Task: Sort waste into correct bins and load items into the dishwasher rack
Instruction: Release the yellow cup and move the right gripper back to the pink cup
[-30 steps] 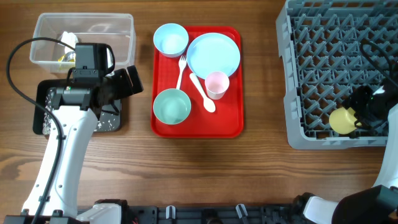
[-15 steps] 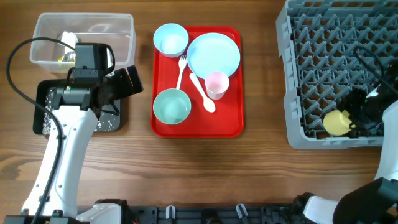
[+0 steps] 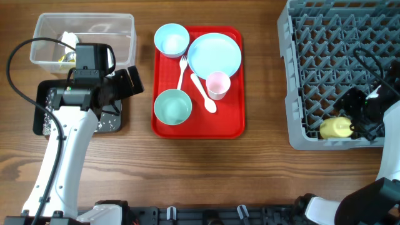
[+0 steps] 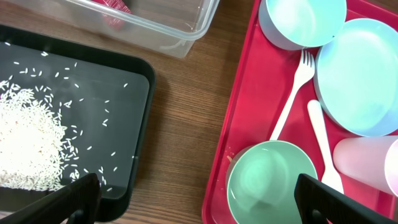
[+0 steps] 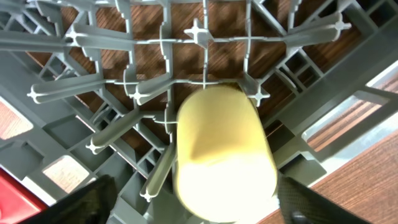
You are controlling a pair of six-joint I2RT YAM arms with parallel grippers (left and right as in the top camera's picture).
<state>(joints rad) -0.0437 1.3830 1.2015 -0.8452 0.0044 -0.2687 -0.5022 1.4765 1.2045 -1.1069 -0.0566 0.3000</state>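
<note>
The yellow cup (image 3: 333, 128) lies on its side among the pegs at the front edge of the grey dishwasher rack (image 3: 325, 37). My right gripper (image 3: 354, 120) is open just right of it. In the right wrist view the cup (image 5: 221, 146) sits between the spread fingers (image 5: 196, 208), with a gap on the left. My left gripper (image 3: 129, 83) is open and empty, between the black tray (image 3: 42, 120) holding rice (image 4: 25, 143) and the red tray (image 3: 234, 128). The clear tub (image 3: 39, 37) holds tissue (image 3: 69, 39) and a red wrapper (image 4: 115, 12).
On the red tray lie a pale-blue bowl, a pale-green bowl, a plate (image 3: 215, 55), a pink cup (image 3: 218, 85), a white fork (image 3: 182, 69) and a spoon (image 3: 205, 94). Bare wood runs between the red tray and the rack.
The yellow cup has shifted left and toward the rack's front edge and now lies tipped between the pegs. The right gripper has opened wider. The left arm has not moved.
</note>
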